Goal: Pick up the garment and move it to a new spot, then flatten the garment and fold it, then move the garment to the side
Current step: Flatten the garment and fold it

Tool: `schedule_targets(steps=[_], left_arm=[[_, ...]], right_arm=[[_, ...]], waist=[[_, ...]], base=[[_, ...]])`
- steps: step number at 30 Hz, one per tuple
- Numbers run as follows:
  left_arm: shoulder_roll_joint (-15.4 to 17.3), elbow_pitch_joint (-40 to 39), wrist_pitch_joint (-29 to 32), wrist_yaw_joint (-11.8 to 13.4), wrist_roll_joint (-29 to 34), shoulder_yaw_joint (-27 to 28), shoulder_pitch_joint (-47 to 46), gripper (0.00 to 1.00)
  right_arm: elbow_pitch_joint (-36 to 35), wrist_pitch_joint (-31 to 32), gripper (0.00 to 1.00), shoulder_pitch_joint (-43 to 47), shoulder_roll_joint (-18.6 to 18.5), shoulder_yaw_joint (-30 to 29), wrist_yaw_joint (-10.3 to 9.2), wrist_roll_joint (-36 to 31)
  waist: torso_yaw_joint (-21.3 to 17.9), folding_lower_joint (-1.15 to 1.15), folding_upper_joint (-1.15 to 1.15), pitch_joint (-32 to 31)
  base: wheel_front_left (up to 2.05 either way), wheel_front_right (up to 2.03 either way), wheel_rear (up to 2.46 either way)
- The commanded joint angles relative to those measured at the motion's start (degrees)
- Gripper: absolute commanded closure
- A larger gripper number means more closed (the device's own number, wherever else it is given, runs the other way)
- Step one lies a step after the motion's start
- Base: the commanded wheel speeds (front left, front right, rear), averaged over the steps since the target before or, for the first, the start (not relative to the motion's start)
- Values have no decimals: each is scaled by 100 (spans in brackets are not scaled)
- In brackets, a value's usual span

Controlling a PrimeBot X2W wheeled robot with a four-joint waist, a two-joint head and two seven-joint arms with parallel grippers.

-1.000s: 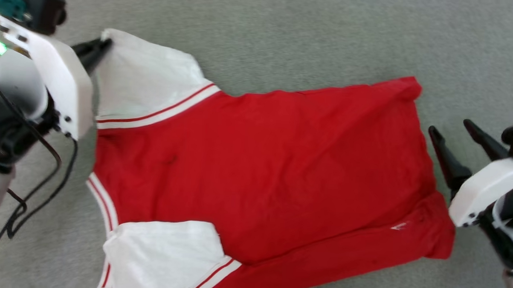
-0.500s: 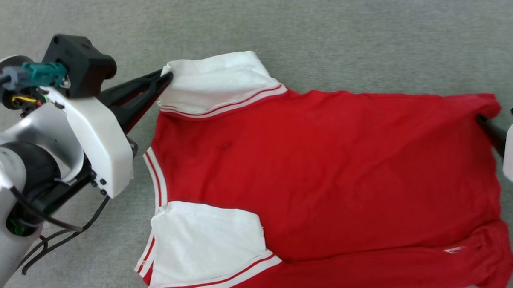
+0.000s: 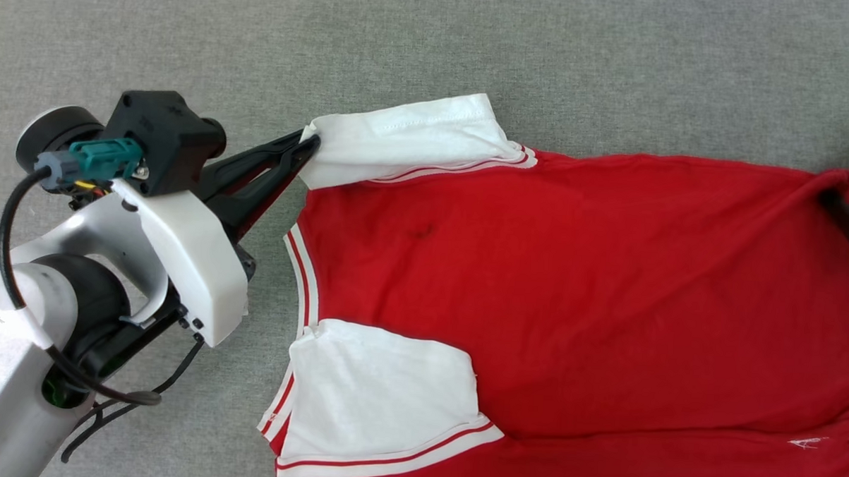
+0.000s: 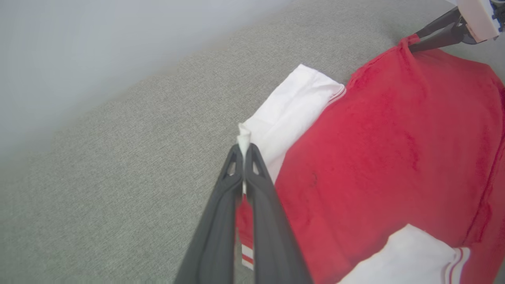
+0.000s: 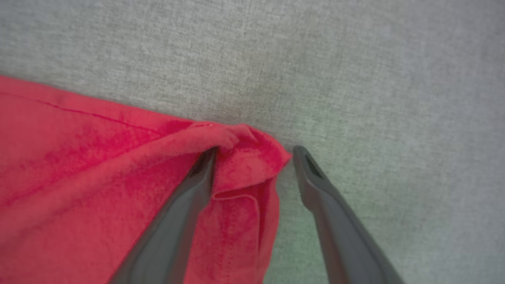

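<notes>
Evidently the flattening step is underway, with the garment [image 3: 571,293] lying spread on the grey woven surface [image 3: 473,49], plain red side up and no print showing. The left hand [image 3: 308,143] is pinching the tip of the far white sleeve [image 3: 407,139], its two dark fingers pressing tight together on a nub of white cloth, which is standing out clearly in the left wrist view [image 4: 244,152]. That sleeve is being drawn out narrow and taut toward the hand, while the near sleeve [image 3: 384,385] is resting flat against the body of the shirt.

At the opposite end, the right hand [image 5: 256,152] is sitting wide apart and gripping nothing. One finger is lying across the bunched red hem corner [image 5: 236,173], with a small fold riding up over its tip, and the other finger is touching down on bare grey just beside the cloth.

To my eye the far edge is being readied for a stretch between both hands. The next move is calling for the right hand to close firmly on that hem corner, catching both layers, not just the curled lip. Then the two hands would be pulling away from each other, low to the surface, to take out the diagonal wrinkles running across the red back.
</notes>
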Motion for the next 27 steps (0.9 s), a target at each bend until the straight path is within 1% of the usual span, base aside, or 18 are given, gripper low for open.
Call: schedule_targets(steps=[1, 2, 3, 4, 7, 11, 15, 18, 25, 27], left_arm=[[-23, 55, -56, -4, 36, -19, 23, 100], [-29, 88, -68, -10, 47, -33, 37, 100], [-34, 122, -92, -16, 53, -46, 57, 100], [-39, 158, -104, -20, 60, -61, 74, 100], [-29, 284, -166, -7, 48, -67, 158, 100], [-6, 459, -318, 92, 77, -13, 315, 100], [55, 540, -437, 173, 6, 33, 582, 100], [132, 521, -476, 246, -40, 55, 833, 100], [292, 281, -658, 607, -267, 235, 1652, 100], [331, 233, -662, 652, -302, 248, 1792, 100]], right_arm=[[359, 89, 5, 353, 203, 329, 19, 52], [399, 56, 53, 386, 201, 377, 20, 79], [413, 3, 75, 403, 196, 403, 20, 107], [416, -77, 100, 407, 191, 413, 20, 128], [436, -313, 100, 358, 135, 340, 16, 175], [397, -620, 100, 316, 109, 169, 9, 228], [211, -825, 100, 378, 53, 52, 9, 307], [22, -893, 100, 580, 12, -21, 9, 390], [-568, -976, 100, 1376, 106, -313, 9, 744], [-659, -991, 100, 1512, 118, -365, 9, 785]], waist=[[24, 1, 0, 8], [32, 1, 0, 2], [36, 1, 0, -9], [36, 1, 0, -32], [6, 1, 0, -149], [-70, 1, 0, -403], [-153, 1, 0, -733], [-210, 1, 0, -977], [-299, 1, 0, -1416], [-304, 1, 0, -1452]], base=[[0, 0, 0], [0, 0, 0], [0, 0, 0], [0, 0, 0], [0, 0, 0], [0, 0, 0], [0, 0, 0], [0, 0, 0], [0, 0, 0], [0, 0, 0]])
